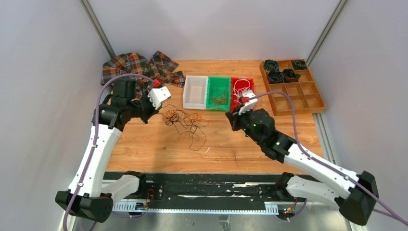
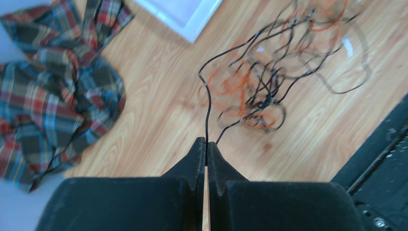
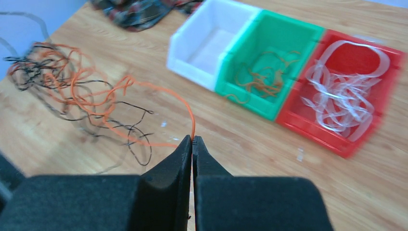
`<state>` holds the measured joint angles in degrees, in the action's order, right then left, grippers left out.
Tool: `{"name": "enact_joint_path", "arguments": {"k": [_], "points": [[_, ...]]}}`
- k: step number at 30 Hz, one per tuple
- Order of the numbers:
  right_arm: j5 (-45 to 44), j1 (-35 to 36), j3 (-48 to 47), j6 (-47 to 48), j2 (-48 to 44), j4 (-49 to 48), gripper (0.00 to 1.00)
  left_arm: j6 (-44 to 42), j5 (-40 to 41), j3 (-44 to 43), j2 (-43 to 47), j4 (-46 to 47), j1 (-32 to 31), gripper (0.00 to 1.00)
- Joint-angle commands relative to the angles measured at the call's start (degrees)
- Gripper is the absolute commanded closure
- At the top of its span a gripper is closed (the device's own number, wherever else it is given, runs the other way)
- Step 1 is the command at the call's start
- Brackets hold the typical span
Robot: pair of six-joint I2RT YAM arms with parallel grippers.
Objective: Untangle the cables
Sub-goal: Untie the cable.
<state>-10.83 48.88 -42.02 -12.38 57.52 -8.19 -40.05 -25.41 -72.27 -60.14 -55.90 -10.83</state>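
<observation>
A tangle of black and copper-orange cables (image 1: 185,120) hangs above the wooden table between the arms. My left gripper (image 1: 144,117) sits at the tangle's left. In the left wrist view this gripper (image 2: 207,144) is shut on one black cable (image 2: 208,106) that runs up into the tangle (image 2: 262,91). My right gripper (image 1: 232,118) is to the right of the tangle. The right wrist view shows it (image 3: 193,141) shut on an orange cable (image 3: 185,103) that arcs back to the tangle (image 3: 72,91).
White (image 1: 188,91), green (image 1: 210,96) and red (image 1: 233,98) bins stand in a row behind the tangle. Orange cables (image 3: 260,79) lie in the green one, white cables (image 3: 341,96) in the red. A plaid cloth (image 1: 134,67) lies back left. A wooden compartment tray (image 1: 300,94) stands back right.
</observation>
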Motion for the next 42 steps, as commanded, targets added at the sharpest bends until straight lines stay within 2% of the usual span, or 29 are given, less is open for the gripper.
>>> {"name": "enact_joint_path", "arguments": {"k": [1, 9, 12, 17, 22, 26, 31, 35, 42], "points": [[-10.58, -3.98, 3.87, -1.03, -9.13, 6.49, 0.99, -4.01, 11.2, 1.5, -0.14, -0.02, 1.99, 0.99], [-10.8, -15.26, 0.28, -3.68, -22.92, 14.74, 0.99, -7.76, 19.63, 9.45, 0.79, 7.75, 4.4, 0.99], [-11.45, -17.43, -3.47, -2.99, -25.22, 16.43, 1.0, -8.53, 20.72, 11.99, 0.23, 9.54, 5.42, 0.99], [-16.85, -18.67, -10.38, 0.15, -26.41, 17.77, 0.99, -13.52, 25.46, 20.98, -0.26, 17.16, 8.29, 0.99], [-21.72, -19.0, -18.94, 3.93, -23.71, 17.73, 0.99, -14.85, 25.49, 25.06, -3.66, 21.66, 12.63, 0.99], [-24.28, -19.08, -25.08, 6.58, -20.75, 17.47, 0.99, -16.68, 27.09, 28.46, -4.66, 25.38, 13.55, 0.99], [-23.39, -19.09, -32.14, 8.51, -16.19, 17.38, 0.99, -16.63, 26.15, 31.24, -5.77, 29.34, 14.52, 0.99], [-24.9, -19.14, -37.71, 11.76, -14.41, 15.78, 0.99, -19.64, 29.87, 34.53, -9.95, 35.35, 16.82, 0.99], [-27.8, -19.17, -48.17, 18.57, -9.79, 15.09, 0.99, -20.24, 28.3, 34.98, -15.3, 38.25, 21.99, 0.99]]}}
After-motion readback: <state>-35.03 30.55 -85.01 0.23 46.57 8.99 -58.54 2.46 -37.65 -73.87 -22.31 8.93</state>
